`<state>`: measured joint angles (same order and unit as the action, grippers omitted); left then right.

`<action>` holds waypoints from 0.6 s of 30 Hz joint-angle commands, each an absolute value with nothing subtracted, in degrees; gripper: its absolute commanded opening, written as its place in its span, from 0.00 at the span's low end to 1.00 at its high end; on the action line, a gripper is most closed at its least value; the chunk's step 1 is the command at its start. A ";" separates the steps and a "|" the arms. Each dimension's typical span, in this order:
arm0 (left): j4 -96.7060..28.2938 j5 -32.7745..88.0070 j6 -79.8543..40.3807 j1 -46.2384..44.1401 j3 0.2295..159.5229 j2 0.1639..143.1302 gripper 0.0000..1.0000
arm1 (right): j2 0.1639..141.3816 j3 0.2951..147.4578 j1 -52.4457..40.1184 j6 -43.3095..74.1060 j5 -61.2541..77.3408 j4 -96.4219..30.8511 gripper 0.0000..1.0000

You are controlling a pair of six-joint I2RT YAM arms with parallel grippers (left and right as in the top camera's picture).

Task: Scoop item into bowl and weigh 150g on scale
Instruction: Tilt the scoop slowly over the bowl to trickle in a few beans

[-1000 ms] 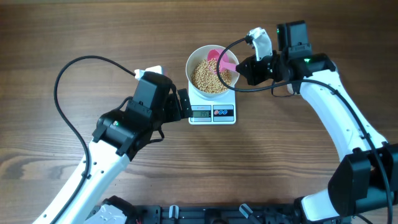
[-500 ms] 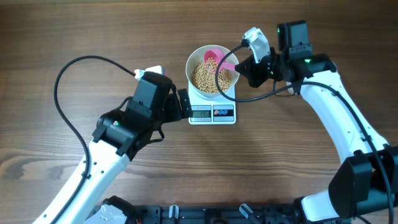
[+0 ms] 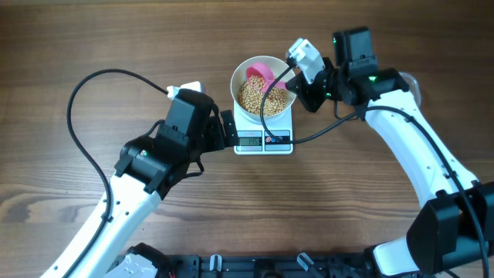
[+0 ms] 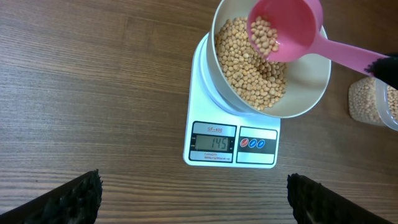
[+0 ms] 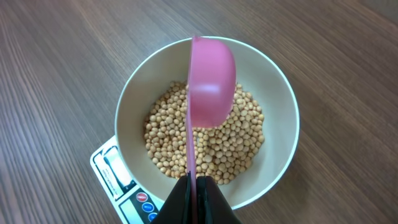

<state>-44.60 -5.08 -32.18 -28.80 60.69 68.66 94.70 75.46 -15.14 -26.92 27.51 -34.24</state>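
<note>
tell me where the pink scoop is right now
Upper right in the left wrist view, the pink scoop hangs over the white bowl on the scale, its handle pinched by the right gripper.

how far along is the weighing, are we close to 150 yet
Done: the white bowl sits on the scale with a good layer of beans, and the display reads 145. In hand: the right gripper is shut on the pink scoop, held over the bowl with a few beans in it. Left: add a few more beans to reach 150. The left gripper is open.
</note>
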 commanded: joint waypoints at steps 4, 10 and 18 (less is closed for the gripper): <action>-44.49 -5.65 -31.73 -28.53 60.75 68.25 1.00 | 92.77 75.75 -15.22 -29.95 22.87 -33.69 0.04; -44.49 -5.65 -31.70 -28.53 60.75 68.25 1.00 | 92.66 75.75 -15.22 -27.90 25.54 -33.65 0.04; -44.49 -5.65 -31.70 -28.53 60.75 68.25 1.00 | 92.66 75.75 -15.22 -27.83 25.56 -33.63 0.04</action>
<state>-44.60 -5.08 -32.18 -28.80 60.69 68.66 94.37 75.46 -15.14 -28.36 24.36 -33.98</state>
